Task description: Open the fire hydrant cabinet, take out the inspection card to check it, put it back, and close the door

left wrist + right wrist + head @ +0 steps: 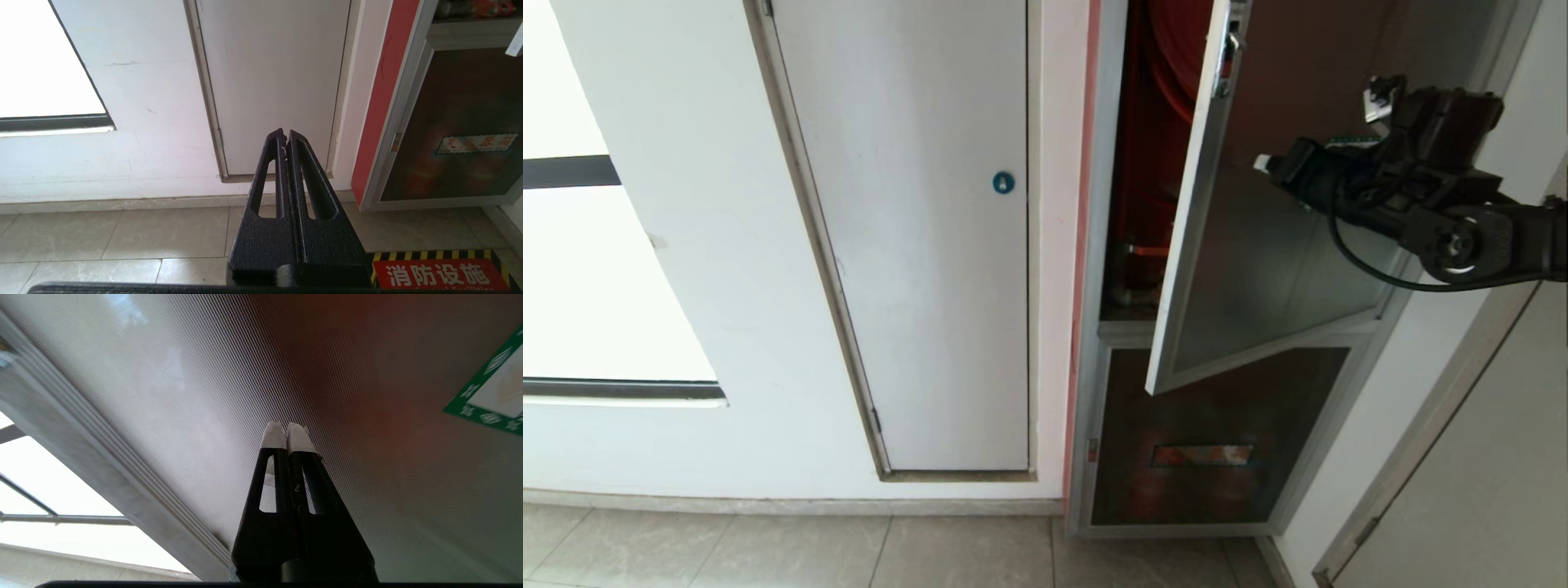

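Observation:
The fire hydrant cabinet (1104,245) stands in the wall, and red hose gear (1156,122) shows through the gap at its left side. Its door (1258,269), tinted glass in a silver frame, hangs partly open with the free edge swung out toward me. My right gripper (1264,163) reaches in from the right, shut and empty. Its white fingertips (274,435) point at the door glass (196,392), very near it; contact is unclear. A green-bordered sticker (490,396) sits beside them. The inspection card is out of view. My left gripper (284,136) is parked low, shut and empty.
A plain white door (915,245) with a blue round lock (1003,182) is left of the cabinet. Below the open door is a smaller glass door (1209,441) with a red label strip. Another door edge (1462,457) stands at the right. A red floor sign (437,275) lies on the tiles.

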`<state>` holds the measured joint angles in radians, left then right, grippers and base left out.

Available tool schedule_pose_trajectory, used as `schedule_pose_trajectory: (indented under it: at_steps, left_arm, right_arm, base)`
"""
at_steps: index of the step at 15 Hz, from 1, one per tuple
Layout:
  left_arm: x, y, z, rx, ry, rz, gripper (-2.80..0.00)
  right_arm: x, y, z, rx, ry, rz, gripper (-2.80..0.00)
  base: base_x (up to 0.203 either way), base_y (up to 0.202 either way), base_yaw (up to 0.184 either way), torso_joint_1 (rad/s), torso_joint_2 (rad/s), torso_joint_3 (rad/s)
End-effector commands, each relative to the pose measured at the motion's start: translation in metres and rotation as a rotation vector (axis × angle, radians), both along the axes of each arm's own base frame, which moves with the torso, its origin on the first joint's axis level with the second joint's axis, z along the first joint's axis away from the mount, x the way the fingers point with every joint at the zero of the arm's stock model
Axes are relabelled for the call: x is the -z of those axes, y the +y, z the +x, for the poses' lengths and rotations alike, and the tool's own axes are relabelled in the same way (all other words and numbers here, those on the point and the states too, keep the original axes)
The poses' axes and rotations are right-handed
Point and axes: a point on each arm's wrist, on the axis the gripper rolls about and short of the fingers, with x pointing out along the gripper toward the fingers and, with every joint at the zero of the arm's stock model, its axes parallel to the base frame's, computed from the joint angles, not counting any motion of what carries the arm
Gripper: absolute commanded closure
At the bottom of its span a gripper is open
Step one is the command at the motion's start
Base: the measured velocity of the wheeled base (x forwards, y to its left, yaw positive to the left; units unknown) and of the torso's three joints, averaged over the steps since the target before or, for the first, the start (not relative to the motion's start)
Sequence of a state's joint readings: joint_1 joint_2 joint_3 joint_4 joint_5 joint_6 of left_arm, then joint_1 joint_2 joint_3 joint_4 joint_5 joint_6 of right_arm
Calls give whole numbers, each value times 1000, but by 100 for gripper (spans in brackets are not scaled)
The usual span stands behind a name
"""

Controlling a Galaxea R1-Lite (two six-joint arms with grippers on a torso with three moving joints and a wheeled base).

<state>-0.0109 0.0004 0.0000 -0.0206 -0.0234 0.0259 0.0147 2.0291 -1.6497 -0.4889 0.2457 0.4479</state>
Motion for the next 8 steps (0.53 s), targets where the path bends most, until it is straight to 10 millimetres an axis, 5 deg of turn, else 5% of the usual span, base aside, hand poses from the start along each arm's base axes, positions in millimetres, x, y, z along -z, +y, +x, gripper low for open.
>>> schedule_pose_trajectory:
  at_steps: [1,5,8]
  left_arm:
    - [3,0,1,-1,11,0,0]
    - [3,0,1,-1,11,0,0]
    - [3,0,1,-1,11,0,0]
  right_arm:
    - [28,3,39,-6,41,1,0]
    - [47,1,67,52,83,-3,0]
    - [55,0,69,55,119,-31,0]
  base:
    - [0,0,0,0,0,0]
    - [0,0,0,0,0,0]
    - [0,0,0,0,0,0]
